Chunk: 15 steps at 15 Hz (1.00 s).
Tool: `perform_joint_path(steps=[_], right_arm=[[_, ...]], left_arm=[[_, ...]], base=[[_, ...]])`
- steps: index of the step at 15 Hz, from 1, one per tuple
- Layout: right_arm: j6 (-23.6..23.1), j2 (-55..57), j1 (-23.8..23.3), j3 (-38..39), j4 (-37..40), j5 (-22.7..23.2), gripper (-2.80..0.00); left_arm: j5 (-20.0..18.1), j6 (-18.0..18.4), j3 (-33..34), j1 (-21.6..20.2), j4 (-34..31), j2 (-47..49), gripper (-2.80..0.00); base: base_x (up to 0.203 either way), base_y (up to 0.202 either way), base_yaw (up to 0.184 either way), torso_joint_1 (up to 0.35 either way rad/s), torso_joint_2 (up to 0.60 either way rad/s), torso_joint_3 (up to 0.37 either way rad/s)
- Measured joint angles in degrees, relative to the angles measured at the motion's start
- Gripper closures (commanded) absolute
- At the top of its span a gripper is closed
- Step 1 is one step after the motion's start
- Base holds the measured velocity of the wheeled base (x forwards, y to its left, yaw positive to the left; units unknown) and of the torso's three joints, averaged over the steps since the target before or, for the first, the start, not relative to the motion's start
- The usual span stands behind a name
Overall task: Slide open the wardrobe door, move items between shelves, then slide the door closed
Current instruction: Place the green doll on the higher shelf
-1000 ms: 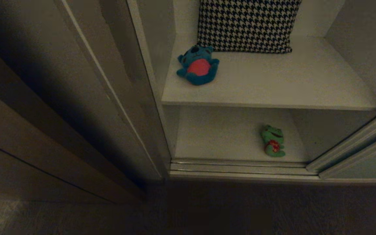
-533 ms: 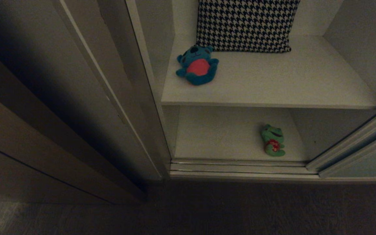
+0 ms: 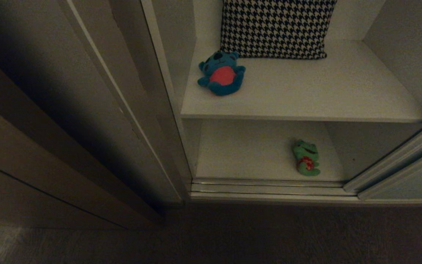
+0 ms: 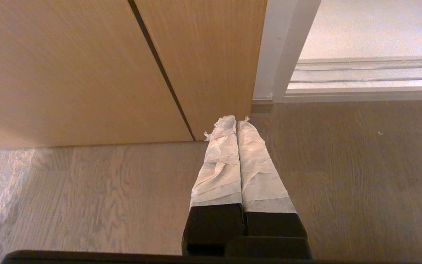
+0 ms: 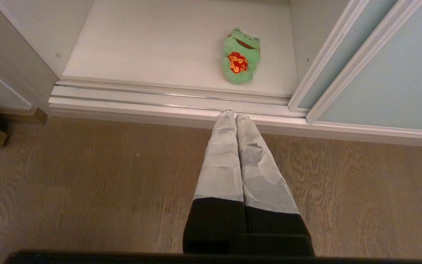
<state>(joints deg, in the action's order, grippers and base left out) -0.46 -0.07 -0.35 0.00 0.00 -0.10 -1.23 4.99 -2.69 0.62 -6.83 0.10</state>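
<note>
The wardrobe stands open, its pale grey-green sliding door slid to the right. A teal-blue bear with a red belly lies on the upper shelf. On the lower shelf lies a green frog. Neither arm shows in the head view. My left gripper is shut and empty over the wooden floor, near the brown panels. My right gripper is shut and empty, its tips near the door track, short of the frog.
A black-and-white houndstooth cushion leans at the back of the upper shelf. Brown wooden panels and a white frame post stand to the left of the opening. Wooden floor lies in front.
</note>
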Motion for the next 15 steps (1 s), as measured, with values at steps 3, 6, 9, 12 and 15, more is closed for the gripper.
perform_joint_path(steps=[3,6,9,12,15], right_arm=[[-0.05,0.0,0.0,0.0,0.0,0.02,0.0],[-0.28,0.0,0.02,0.0,0.0,0.03,0.0],[0.13,0.0,0.02,0.0,0.0,0.0,0.0],[-1.66,0.0,0.02,-0.02,0.48,0.14,0.0],[-1.73,0.32,0.02,-0.74,2.82,0.1,0.0]], left_arm=[[-0.03,0.0,0.02,0.01,0.0,0.0,0.0],[-0.02,0.0,0.05,0.01,0.02,0.0,0.0],[-0.02,-0.02,0.02,0.0,0.0,0.0,0.0],[0.0,0.0,0.02,-0.02,0.0,0.0,0.0],[0.0,0.0,0.0,0.01,0.0,0.0,0.0]], base=[[0.0,0.0,0.0,0.0,0.0,0.0],[0.0,0.0,0.0,0.0,0.0,0.0],[0.0,0.0,0.0,0.0,0.0,0.0],[0.0,0.0,0.0,0.0,0.0,0.0],[0.0,0.0,0.0,0.0,0.0,0.0]])
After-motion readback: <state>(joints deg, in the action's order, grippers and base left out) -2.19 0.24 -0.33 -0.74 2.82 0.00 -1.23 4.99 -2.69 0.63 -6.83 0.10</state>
